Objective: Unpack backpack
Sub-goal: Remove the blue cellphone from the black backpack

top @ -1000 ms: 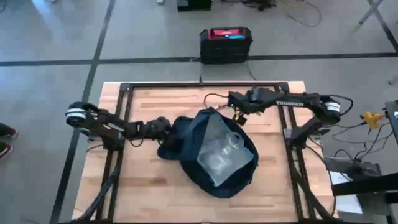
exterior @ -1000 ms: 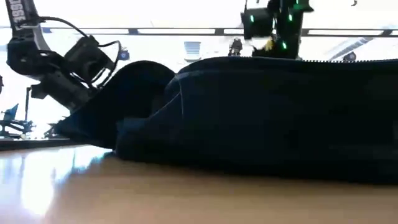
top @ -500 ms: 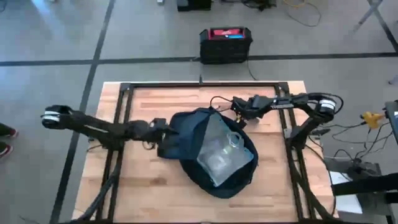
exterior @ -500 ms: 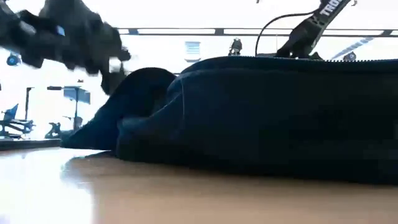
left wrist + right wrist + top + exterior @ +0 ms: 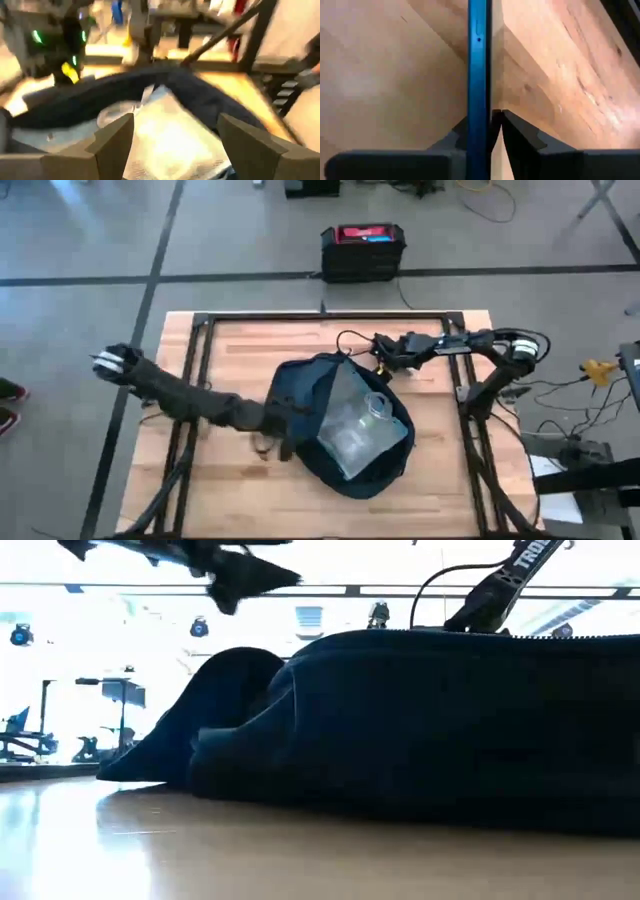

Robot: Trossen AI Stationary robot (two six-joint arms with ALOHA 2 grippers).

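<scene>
The backpack (image 5: 345,425) lies at the middle of the wooden counter (image 5: 230,490) in the high view, flap open over a pale lining and a clear item. The left tool (image 5: 290,430) sits at the bag's left edge, fingers (image 5: 112,142) spread wide. The right tool (image 5: 385,358), just above and right of the bag, is slightly open and holds nothing.

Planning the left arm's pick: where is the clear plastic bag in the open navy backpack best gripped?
Probably its top film, from above: the clear plastic bag lies flat in the backpack, facing the open left gripper; right gripper holds nothing.
</scene>
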